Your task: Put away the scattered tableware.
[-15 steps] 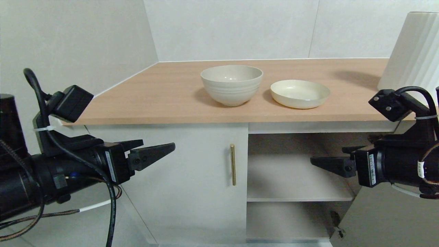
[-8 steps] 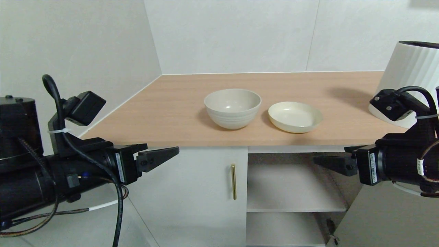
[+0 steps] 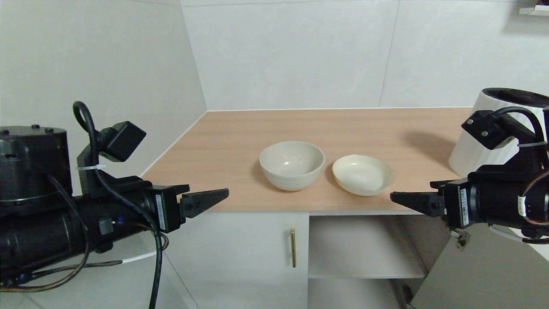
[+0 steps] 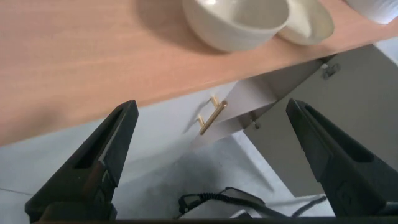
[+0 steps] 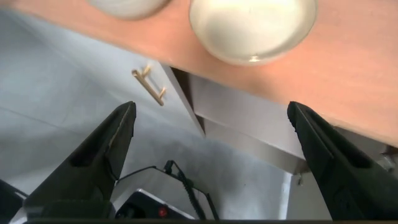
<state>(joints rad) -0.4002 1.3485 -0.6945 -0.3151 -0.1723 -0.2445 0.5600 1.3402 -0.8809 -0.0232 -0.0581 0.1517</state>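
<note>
Cream bowl (image 3: 291,165) and dish (image 3: 363,174) side by side on counter (image 3: 240,141), ahead: left pincer (image 4: 211,112) nearer bowl, right pincer (image 5: 211,111) nearer dish, both wide open, empty.

The wooden surface (image 3: 240,141) carries a bowl (image 3: 291,165) near its 6 o'clock edge. A shallow dish (image 3: 362,174) sits just beside it at 3 o'clock, with a white tub (image 3: 465,156) farther that way.

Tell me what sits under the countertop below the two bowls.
An open cabinet bay with a white shelf, beside a closed door with a brass handle. The door hides what is behind it.
</note>
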